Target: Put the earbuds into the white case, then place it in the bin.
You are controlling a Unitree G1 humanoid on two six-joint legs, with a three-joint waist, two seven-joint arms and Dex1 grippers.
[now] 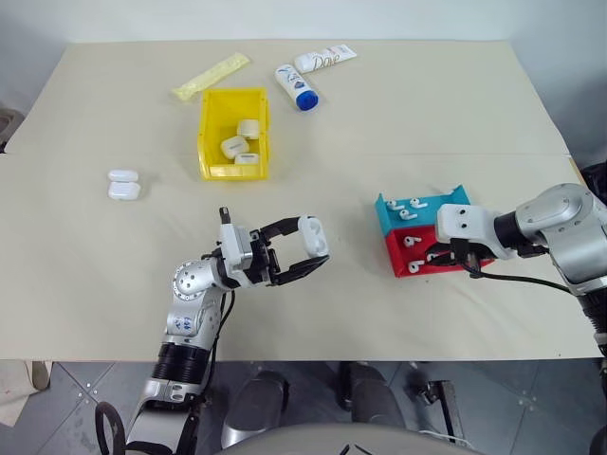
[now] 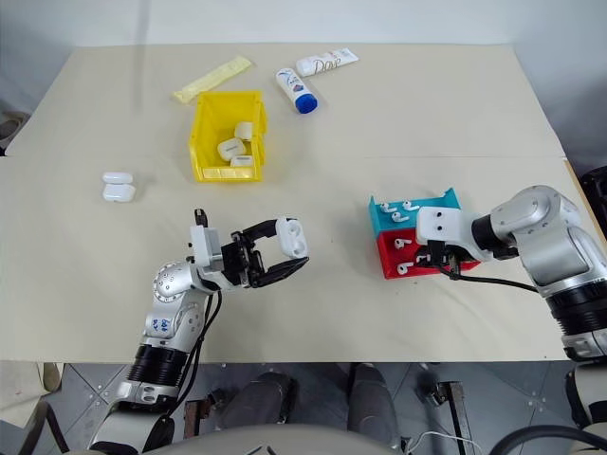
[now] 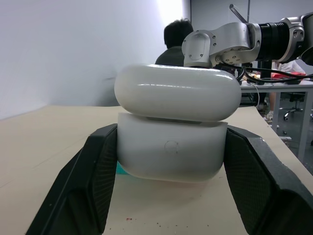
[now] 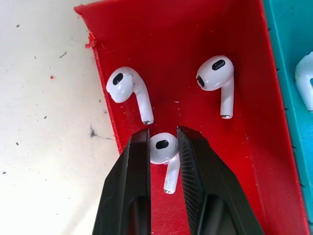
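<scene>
My left gripper (image 1: pixel 318 245) is shut on the white case (image 3: pixel 171 152), held above the table's near middle with its lid (image 3: pixel 176 90) hinged open. In the right wrist view my right gripper (image 4: pixel 163 132) reaches down into the red tray (image 4: pixel 195 29), its two fingers closed against the sides of one earbud (image 4: pixel 160 148). Two more earbuds (image 4: pixel 128 85) (image 4: pixel 216 76) lie loose in that tray. The yellow bin (image 1: pixel 211 133) stands at the far middle-left, well beyond the left gripper, with three white cases inside.
A blue tray (image 1: pixel 446 201) with earbuds adjoins the red one on its far side. One open white case lies on the table at the left. Two lotion tubes (image 1: pixel 296 87) (image 1: pixel 325 59) and a yellow packet (image 1: pixel 211 76) lie behind the bin. A person (image 3: pixel 177 41) sits in the background.
</scene>
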